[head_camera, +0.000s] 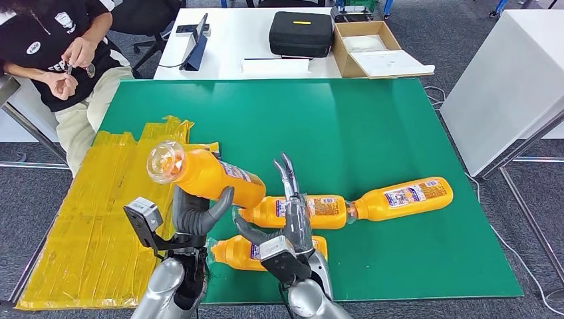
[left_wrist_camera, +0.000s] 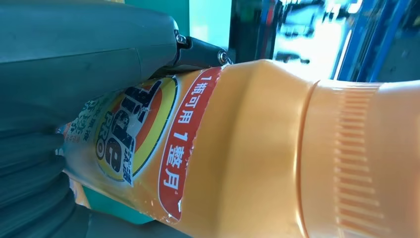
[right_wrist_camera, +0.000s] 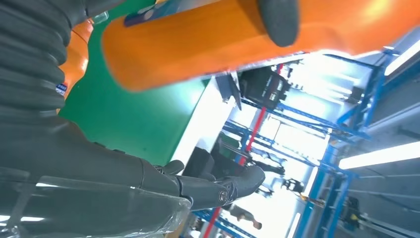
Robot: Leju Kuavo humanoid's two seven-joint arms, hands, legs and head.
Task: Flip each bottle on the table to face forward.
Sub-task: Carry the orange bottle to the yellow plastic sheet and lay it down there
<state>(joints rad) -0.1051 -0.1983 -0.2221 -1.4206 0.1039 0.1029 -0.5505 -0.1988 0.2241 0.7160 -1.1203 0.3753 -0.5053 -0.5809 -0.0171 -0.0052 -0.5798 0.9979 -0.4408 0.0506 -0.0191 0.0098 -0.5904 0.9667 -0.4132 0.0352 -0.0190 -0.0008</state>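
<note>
Aloft, orange bottle (head_camera: 211,176) in left hand (head_camera: 197,214)

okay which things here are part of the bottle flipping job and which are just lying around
Part of the job: lifted bottle in the left robot hand; three bottles lying on the green mat.

Lying about: black case, cardboard box, tablet.

The far green mat (head_camera: 346,126) lies open. Three lying bottles (head_camera: 399,198) crowd the near edge, two seemingly touching end to end.
</note>
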